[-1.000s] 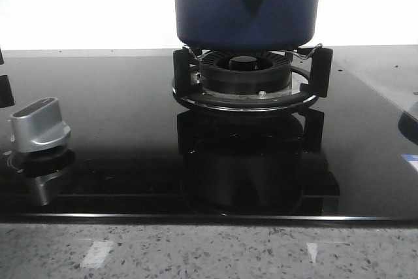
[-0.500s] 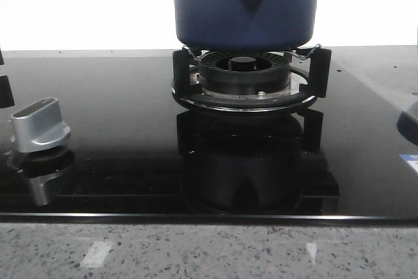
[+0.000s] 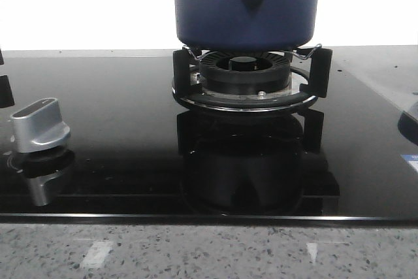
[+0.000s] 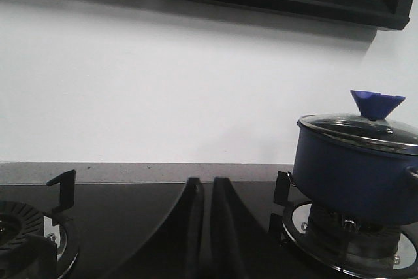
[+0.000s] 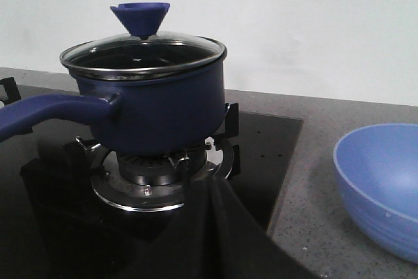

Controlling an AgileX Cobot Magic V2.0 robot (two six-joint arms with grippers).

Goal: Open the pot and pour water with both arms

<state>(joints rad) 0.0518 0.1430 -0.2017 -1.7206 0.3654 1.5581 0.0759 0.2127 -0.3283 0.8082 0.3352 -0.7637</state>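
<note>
The dark-blue pot (image 3: pixel 245 4) stands on the black burner grate (image 3: pixel 245 86), its top cut off in the front view. A glass lid (image 5: pixel 144 50) with a blue cone knob (image 5: pixel 140 17) covers it, and a long blue handle (image 5: pixel 46 112) sticks out sideways. My left gripper (image 4: pixel 203 187) is shut and empty over the black hob, with the pot (image 4: pixel 353 168) well off to its side. Facing the pot (image 5: pixel 157 109) from a short way off, my right gripper (image 5: pixel 208 187) is shut on nothing. Neither gripper shows in the front view.
A light-blue bowl (image 5: pixel 382 187) sits on the grey speckled counter beside the hob; its edge (image 3: pixel 410 125) shows at the far right. A silver control knob (image 3: pixel 39 125) stands at the hob's front left. A second burner (image 4: pixel 26 233) lies left of the pot.
</note>
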